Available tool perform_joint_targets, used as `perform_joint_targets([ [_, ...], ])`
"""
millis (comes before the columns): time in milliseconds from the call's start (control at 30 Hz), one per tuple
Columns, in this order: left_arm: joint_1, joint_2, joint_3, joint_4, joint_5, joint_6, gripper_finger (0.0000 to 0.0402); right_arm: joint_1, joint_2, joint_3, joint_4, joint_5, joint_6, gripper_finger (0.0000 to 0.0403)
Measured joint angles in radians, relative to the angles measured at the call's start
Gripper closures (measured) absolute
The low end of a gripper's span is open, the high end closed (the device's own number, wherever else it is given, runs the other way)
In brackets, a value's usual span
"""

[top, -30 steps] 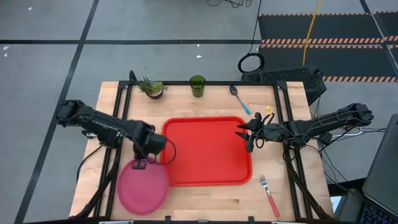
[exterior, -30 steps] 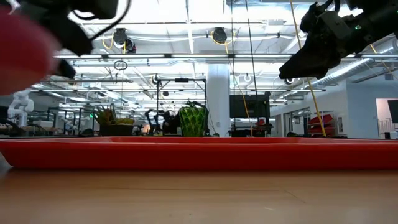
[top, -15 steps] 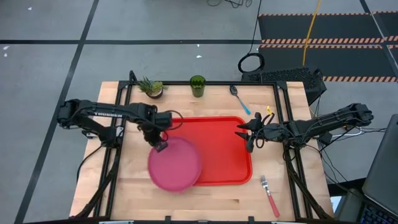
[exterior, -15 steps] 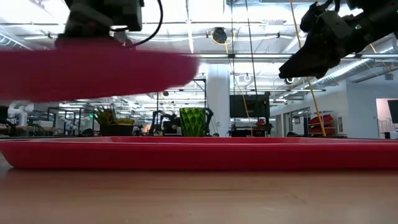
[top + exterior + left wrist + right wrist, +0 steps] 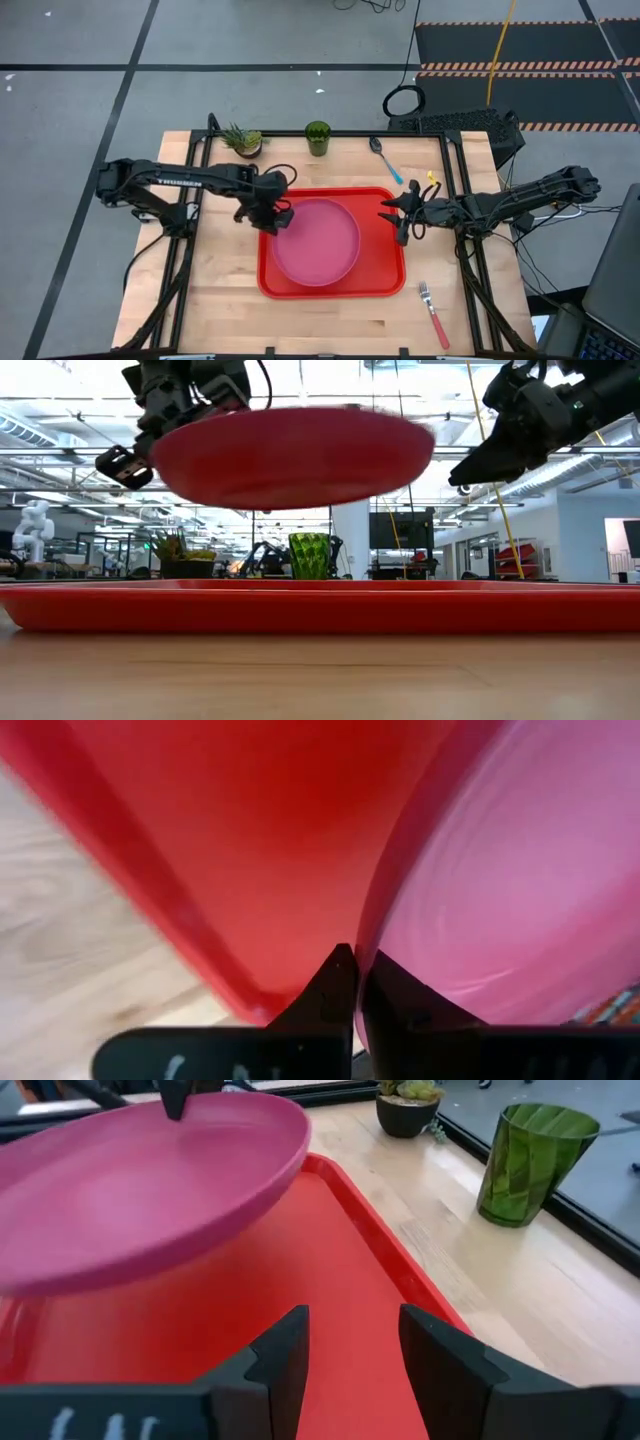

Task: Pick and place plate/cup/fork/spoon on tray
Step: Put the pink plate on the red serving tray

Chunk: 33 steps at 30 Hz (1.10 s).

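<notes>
You had the left gripper point(image 5: 272, 215) clamped on the plate point(image 5: 316, 242), airborne over the tray point(image 5: 385, 285); lowering and release came next.

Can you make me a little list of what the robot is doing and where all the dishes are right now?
left gripper: shut on the plate's rim, holding it up
plate: in the air above the tray, not set down
tray: on the table, nothing resting on it
right gripper: open, empty, waiting over the tray's right edge
cup: at the table's far edge, beside the potted plant
spoon: on the table behind the tray
fork: on the table, near right corner
</notes>
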Motion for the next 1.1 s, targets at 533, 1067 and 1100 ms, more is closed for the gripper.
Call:
perform_joint_targets([
  [533,-0.013,0.122,0.000,-0.038,-0.061,-0.060,0.0397,0.003,-0.067,0.000,-0.104,-0.061,-0.053,0.0255],
  [1067,-0.017,0.151,0.000,-0.028,-0.097,-0.083,0.0397,0.004,-0.067,0.000,-0.104,-0.159,-0.064,0.0255],
  [1100,-0.019,0.157,0.000,-0.022,-0.095,-0.086,0.0397,0.004,-0.067,0.000,-0.105,-0.160,-0.065,0.0255],
])
